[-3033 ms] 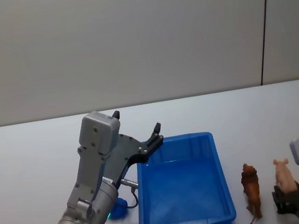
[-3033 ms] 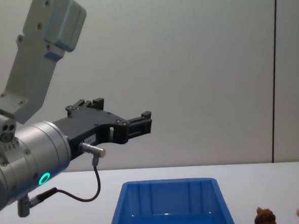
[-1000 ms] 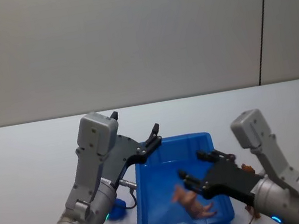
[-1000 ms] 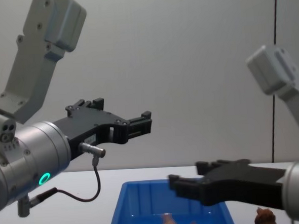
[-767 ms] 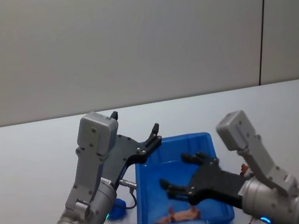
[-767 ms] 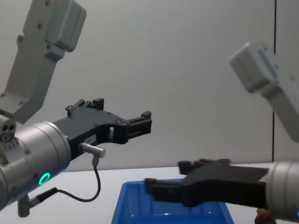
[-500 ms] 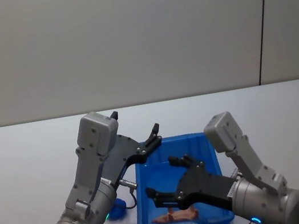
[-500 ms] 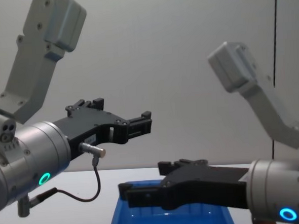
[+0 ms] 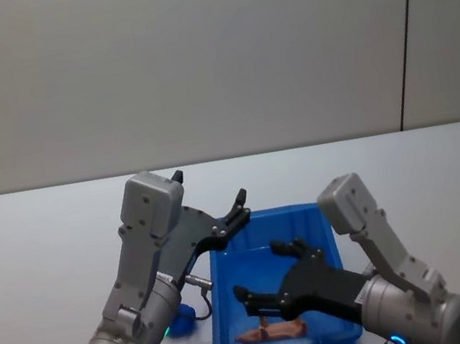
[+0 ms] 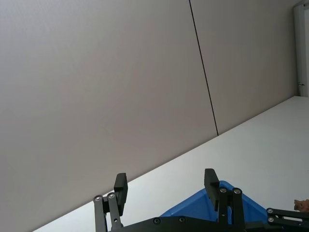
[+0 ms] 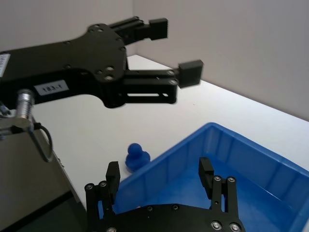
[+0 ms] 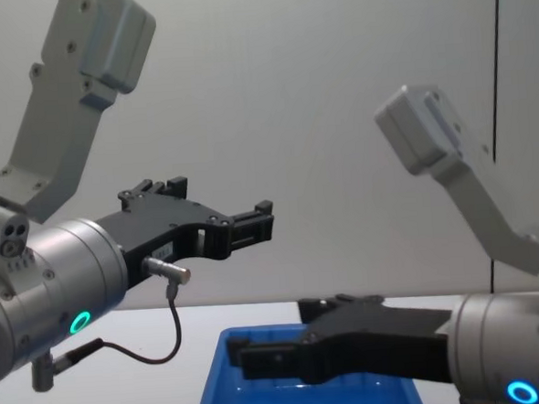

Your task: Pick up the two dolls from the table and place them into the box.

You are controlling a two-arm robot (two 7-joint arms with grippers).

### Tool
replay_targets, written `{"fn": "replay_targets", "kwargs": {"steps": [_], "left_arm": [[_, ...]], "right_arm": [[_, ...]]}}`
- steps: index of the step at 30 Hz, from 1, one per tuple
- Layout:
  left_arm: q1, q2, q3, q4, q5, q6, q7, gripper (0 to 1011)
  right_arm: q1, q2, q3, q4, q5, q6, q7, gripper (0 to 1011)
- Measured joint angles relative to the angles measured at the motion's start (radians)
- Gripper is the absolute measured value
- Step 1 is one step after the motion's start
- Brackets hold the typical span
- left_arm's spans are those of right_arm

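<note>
A pinkish toy [image 9: 272, 332] is seen lying at the near end of the blue box [image 9: 295, 209]; the blue doll [image 11: 136, 155] is set on the table [image 9: 40, 259] just left. The right gripper [image 9: 256, 269] is spread wide over the box, the left gripper [image 9: 210, 184] open above its far-left corner.

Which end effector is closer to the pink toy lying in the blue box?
Right. The right end effector hovers open over the pink toy in the box; the left end effector hangs open higher, near the box's far left corner.
</note>
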Motion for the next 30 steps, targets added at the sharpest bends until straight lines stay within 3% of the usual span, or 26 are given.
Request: {"fn": "replay_targets", "kwargs": {"steps": [13, 30], "left_arm": [[0.0, 0.0, 0.0, 0.0, 0.0, 0.0, 0.0, 1001], [0.0, 0.0, 0.0, 0.0, 0.0, 0.0, 0.0, 1001]], "right_arm": [[-0.049, 0.038, 0.02, -0.036, 0.006, 0.022, -0.134, 1001], [-0.114, 0.077, 0.05, -0.092, 0.033, 0.0, -0.316, 1001]]}}
